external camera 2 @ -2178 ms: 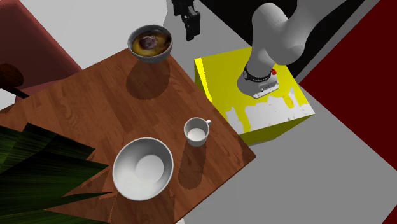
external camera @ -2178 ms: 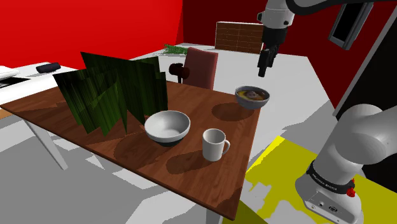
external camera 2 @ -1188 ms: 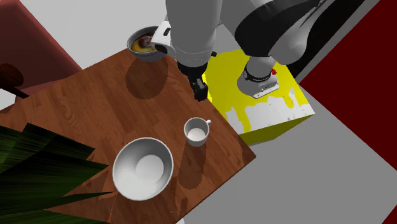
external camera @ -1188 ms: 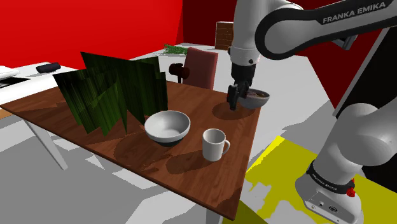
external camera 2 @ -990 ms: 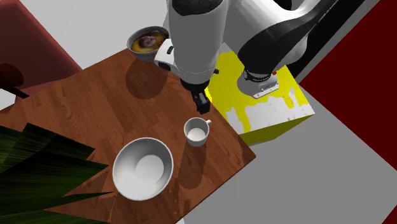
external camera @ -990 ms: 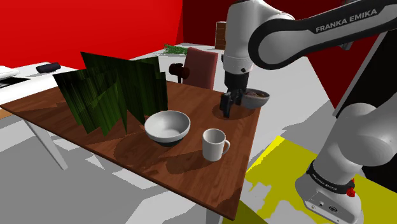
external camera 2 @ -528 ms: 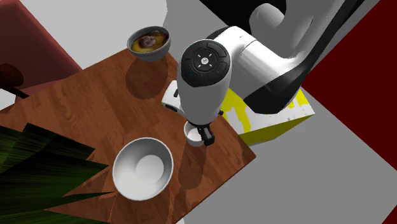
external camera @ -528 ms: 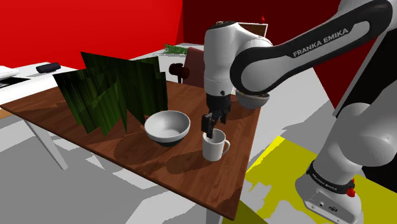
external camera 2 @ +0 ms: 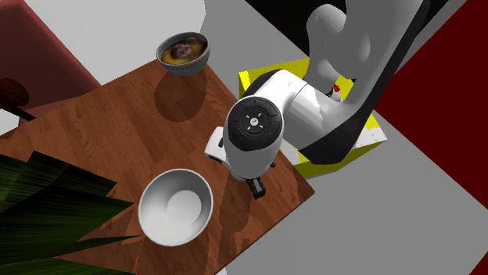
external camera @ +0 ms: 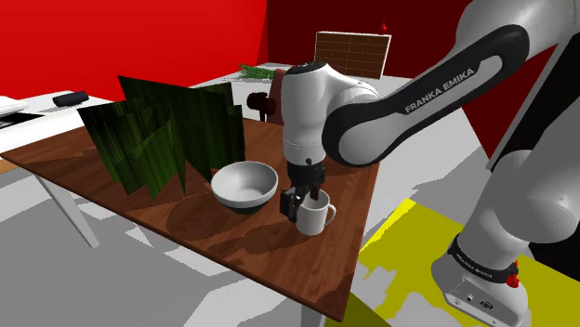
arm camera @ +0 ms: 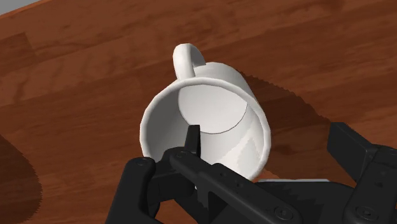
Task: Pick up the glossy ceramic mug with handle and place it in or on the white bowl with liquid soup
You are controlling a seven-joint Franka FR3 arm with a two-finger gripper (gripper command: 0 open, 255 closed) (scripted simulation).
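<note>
Mug [external camera: 314, 220], white and glossy, stands upright on the wooden table [external camera: 270, 255] in the middle of the shoulder view, close to the table edge that faces the stand. Its handle points to the shoulder view's right.

You have the claw [external camera: 303, 198] pointing straight down at the mug's rim, on the side nearer the empty white bowl [external camera: 243, 184]. In the wrist view you look into the mug's open mouth. One black finger [arm camera: 191, 137] has its tip over the inside of the cup. The other stands outside the cup, apart from its outer wall. So the claw is spread wide with part of the mug's wall between the fingers, and it has hold of nothing. You cannot tell whether the inner tip touches the wall. The handle is on the side of the mug away from the fingers.

The empty white bowl sits just beside the mug, toward the shoulder view's left. Beyond it are dark green leaves [external camera: 158, 139].

The soup bowl [external camera 2: 183, 52] is at the upper middle of the second exterior view, at a corner of the table. It has a greyish rim and yellow-brown contents, and it is well apart from the claw. A reddish chair [external camera 2: 55, 62] fills that view's upper left, and the yellow stand [external camera 2: 254, 86] shows to the right of the table.
</note>
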